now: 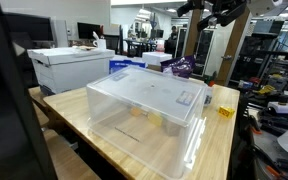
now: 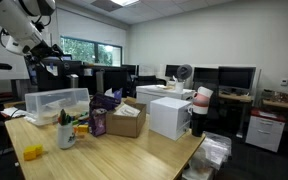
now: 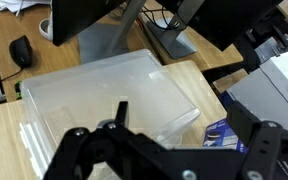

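Note:
My gripper hangs high above the wooden table, open, with nothing between its black fingers. Below it stands a large clear plastic bin with a lid. In both exterior views the gripper is well above the bin and touches nothing. A blue snack box lies on the table by the bin's corner, under the right-hand finger in the wrist view. Small yellowish things show faintly inside the bin.
A purple bag, a cardboard box, a mug and a yellow block share the table. A white cabinet stands beside it. Monitors, a mouse and cables lie beyond the far edge.

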Robot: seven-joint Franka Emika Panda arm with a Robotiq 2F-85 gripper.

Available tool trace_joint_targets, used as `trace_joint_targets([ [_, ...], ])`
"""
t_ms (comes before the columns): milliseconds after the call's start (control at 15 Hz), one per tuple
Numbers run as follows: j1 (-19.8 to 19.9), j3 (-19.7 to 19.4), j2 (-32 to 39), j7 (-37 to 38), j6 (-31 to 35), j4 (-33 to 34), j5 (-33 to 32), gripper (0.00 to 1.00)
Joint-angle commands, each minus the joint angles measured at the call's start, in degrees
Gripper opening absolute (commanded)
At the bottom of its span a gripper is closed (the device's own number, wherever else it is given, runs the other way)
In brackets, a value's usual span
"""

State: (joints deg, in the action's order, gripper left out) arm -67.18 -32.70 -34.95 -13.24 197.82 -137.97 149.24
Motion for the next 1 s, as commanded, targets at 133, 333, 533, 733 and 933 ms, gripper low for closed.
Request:
trace_joint_targets([
  [133, 2.5, 4.4, 1.2, 8.9, 0.0, 1.0, -2.5, 1.0],
  [333, 3.8, 5.9, 2.1, 11.0, 0.0, 1.3, -2.3, 1.0],
  [533, 4.7, 7.0, 2.5, 12.5, 0.0, 1.5, -2.1, 1.0],
  [733, 6.1, 7.9, 3.2, 12.1, 0.0, 1.9, -0.4, 1.0],
  [933, 7.1, 8.6, 4.0, 12.9, 0.0, 1.7, -0.2, 1.0],
])
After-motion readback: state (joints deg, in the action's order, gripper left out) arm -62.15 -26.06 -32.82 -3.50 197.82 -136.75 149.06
